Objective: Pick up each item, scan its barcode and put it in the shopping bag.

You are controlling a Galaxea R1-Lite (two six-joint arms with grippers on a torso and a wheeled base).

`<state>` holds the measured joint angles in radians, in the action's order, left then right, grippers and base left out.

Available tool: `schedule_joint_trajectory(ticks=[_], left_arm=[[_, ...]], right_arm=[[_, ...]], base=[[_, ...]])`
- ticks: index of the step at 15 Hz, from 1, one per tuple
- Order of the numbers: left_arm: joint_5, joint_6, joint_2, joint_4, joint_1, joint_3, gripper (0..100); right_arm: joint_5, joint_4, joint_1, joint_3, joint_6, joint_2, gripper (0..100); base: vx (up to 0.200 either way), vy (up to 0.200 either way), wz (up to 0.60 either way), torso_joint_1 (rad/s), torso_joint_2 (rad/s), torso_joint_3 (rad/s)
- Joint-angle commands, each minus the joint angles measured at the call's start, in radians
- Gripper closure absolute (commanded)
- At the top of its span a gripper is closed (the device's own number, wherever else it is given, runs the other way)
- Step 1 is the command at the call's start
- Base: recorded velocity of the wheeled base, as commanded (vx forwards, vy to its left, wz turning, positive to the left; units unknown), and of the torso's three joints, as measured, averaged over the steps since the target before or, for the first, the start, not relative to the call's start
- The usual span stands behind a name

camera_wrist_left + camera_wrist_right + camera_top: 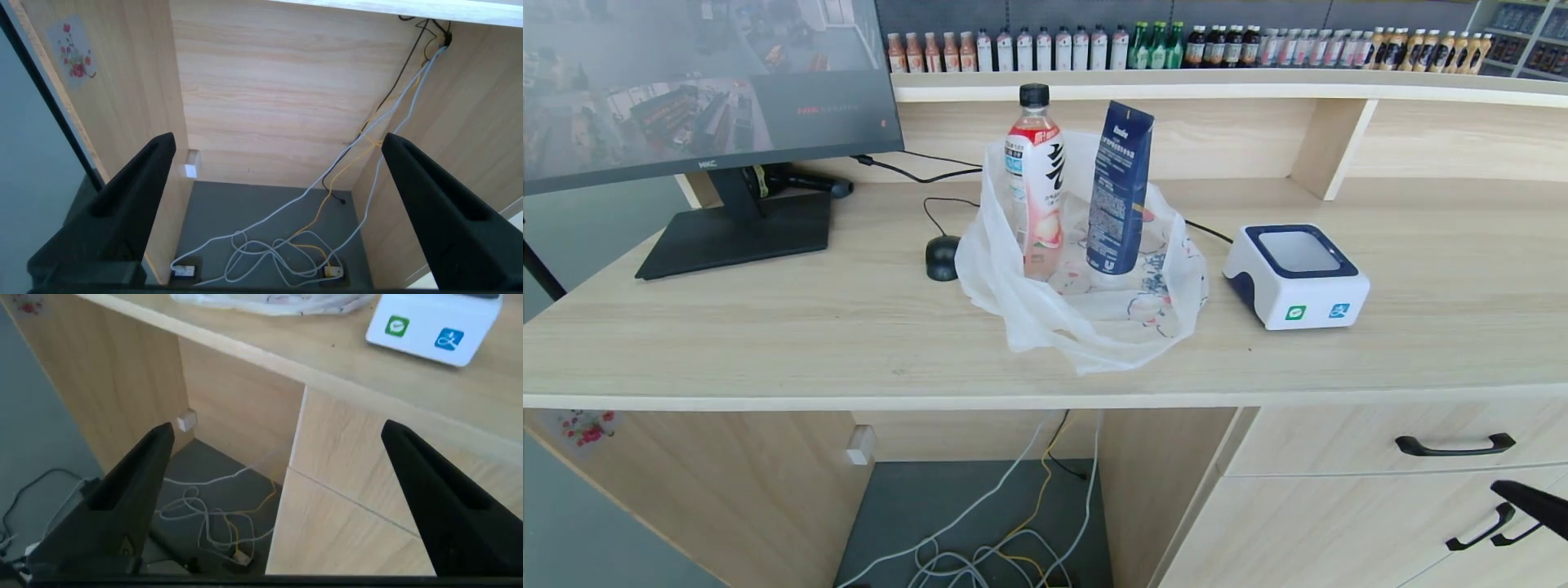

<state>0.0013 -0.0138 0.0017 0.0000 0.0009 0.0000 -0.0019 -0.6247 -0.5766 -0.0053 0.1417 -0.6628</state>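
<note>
A pink drink bottle [1036,175] with a black cap and a dark blue pouch [1120,189] stand upright inside the white plastic shopping bag [1086,322] in the middle of the counter. The white barcode scanner [1294,276] sits on the counter to the bag's right, and its front [433,328] appears in the right wrist view. My left gripper [278,208] hangs open below the counter, facing the cable recess. My right gripper [278,498] is open too, low in front of the counter's edge, with nothing between its fingers; a dark tip of it [1531,502] shows by the drawers.
A monitor [698,86] on a black stand occupies the counter's left, with a black mouse [942,256] beside the bag. Drawers with black handles [1454,447] sit under the counter's right half. Loose cables [980,539] lie on the floor of the recess. Bottles line the back shelf [1176,49].
</note>
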Motion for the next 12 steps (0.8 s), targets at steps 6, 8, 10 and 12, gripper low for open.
schedule_joint_trajectory(ticks=[6,8,10,12], left_arm=[[0.0,0.0,0.0,0.0,0.001,0.0,0],[0.0,0.0,0.0,-0.002,0.001,0.0,0],[0.0,0.0,0.0,-0.002,0.001,0.0,0],[0.0,0.0,0.0,0.0,0.001,0.0,0]], right_arm=[[0.033,0.574,-0.002,0.001,0.006,0.5,0],[0.042,0.588,0.0,0.005,-0.005,0.516,0],[0.062,0.622,0.003,0.004,-0.024,0.531,0],[0.051,0.62,0.069,0.005,-0.042,0.52,0]], base=[[0.0,0.0,0.0,0.0,0.0,0.0],[0.0,0.0,0.0,0.0,0.0,0.0],[0.0,0.0,0.0,0.0,0.0,0.0],[0.0,0.0,0.0,0.0,0.0,0.0]])
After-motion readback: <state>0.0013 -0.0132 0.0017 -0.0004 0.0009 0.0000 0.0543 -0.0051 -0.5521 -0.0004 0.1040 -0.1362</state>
